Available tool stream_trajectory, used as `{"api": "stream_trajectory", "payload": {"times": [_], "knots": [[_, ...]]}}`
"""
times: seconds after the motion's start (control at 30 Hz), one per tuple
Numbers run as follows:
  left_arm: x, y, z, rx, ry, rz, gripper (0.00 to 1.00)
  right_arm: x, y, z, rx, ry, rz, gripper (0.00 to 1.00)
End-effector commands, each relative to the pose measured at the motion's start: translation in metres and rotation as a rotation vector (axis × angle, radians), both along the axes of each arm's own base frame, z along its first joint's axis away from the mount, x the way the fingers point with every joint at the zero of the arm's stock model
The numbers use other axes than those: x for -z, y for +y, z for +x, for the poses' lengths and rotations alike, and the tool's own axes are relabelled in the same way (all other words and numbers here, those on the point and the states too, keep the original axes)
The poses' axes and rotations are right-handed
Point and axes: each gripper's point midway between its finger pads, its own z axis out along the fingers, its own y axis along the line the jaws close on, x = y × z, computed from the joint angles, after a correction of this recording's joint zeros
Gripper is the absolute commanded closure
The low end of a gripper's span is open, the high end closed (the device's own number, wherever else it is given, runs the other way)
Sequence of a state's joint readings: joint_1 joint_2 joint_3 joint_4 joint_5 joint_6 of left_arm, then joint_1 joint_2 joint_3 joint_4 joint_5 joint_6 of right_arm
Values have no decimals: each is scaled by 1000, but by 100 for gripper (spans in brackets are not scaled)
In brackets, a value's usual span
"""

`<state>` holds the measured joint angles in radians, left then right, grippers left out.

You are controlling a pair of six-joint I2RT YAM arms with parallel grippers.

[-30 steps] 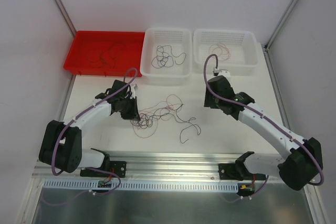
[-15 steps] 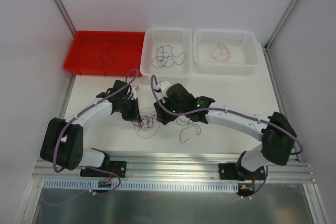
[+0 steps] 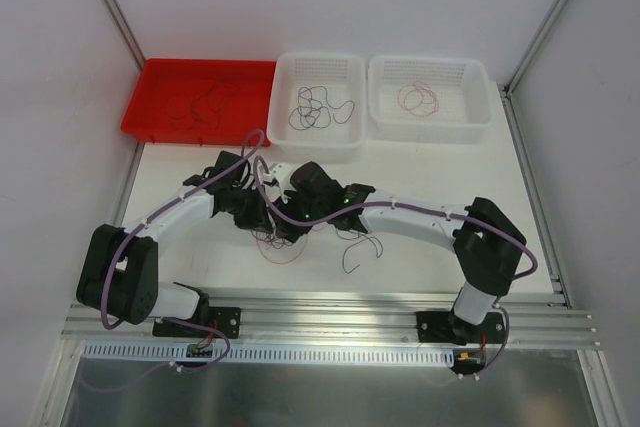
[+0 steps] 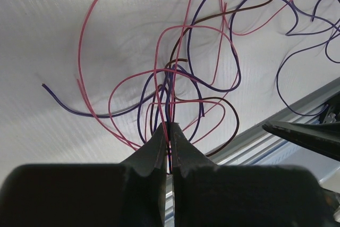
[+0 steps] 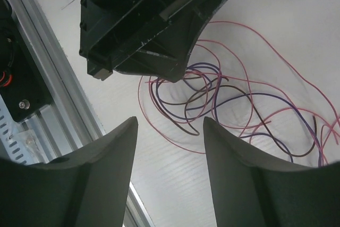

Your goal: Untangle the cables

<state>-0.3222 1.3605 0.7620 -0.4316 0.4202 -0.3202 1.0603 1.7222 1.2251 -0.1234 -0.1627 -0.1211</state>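
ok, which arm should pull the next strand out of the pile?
Right, I'd say. The right hand is open just above the cables, free to pick one strand. The left hand is shut on several of them, so it serves better as the anchor.

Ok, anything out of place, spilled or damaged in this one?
Nothing stands out. The loose cables on the table are the tangle being worked: the left gripper is shut on a few strands, the right gripper open beside it. Nothing looks broken or spilled.
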Motion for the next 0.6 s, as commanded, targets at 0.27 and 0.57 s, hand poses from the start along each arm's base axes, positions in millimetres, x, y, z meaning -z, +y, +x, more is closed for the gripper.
{"api": "stream_trajectory", "payload": {"times": [0.27, 0.57], "knots": [[-12, -12, 2, 62, -26, -47, 100, 17, 23, -13, -131, 32, 13, 48], [-9, -10, 3, 54, -22, -33, 100, 28, 15, -23, -144, 66, 1, 71]]}}
